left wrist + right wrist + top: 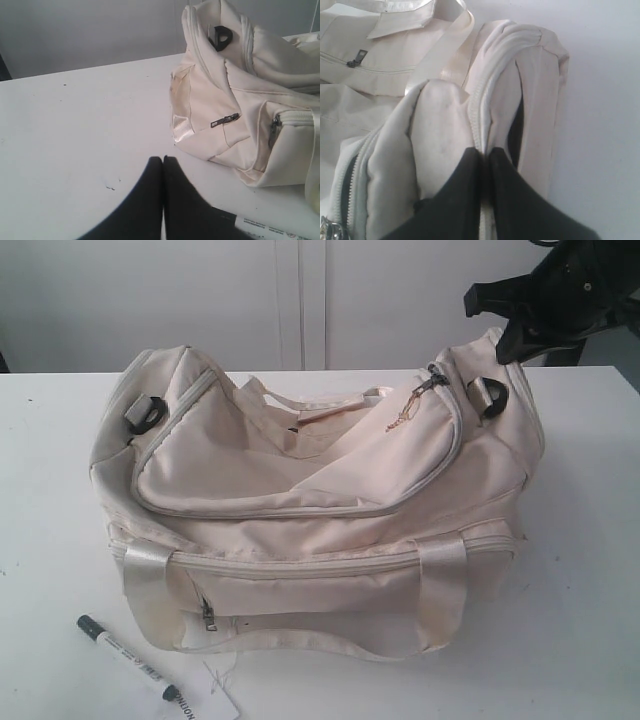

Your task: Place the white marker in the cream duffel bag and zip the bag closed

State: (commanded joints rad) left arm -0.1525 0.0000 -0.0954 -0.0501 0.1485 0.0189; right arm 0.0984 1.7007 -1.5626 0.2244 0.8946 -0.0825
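Well, white marker [128, 658] lies on table [580, 640], near-left of cream duffel bag [300, 470].
L gripper [163, 159]: jaws together over tabletop; R gripper [485, 150]: jaws together at bag's far-right end.

1. The cream duffel bag [320, 480] is soft, matt cloth, finely woven, slack and creased.
2. Its straps [145, 570] are a glossy, satin-like ribbon that catches the light.
3. The end rings [148, 414] look like dull black plastic. The side zipper pull [224, 120] is dark grey metal with a faint sheen.
4. The white marker [128, 657] has a smooth barrel, plastic by its look, and a darker matt cap.
5. The tag [210, 698] is thin white paper.
6. The tabletop [580, 590] is smooth, white and matt, with a few dark specks.
7. My left hand [163, 160] and right hand [485, 151] are matt black; plastic or rubber, I cannot tell.
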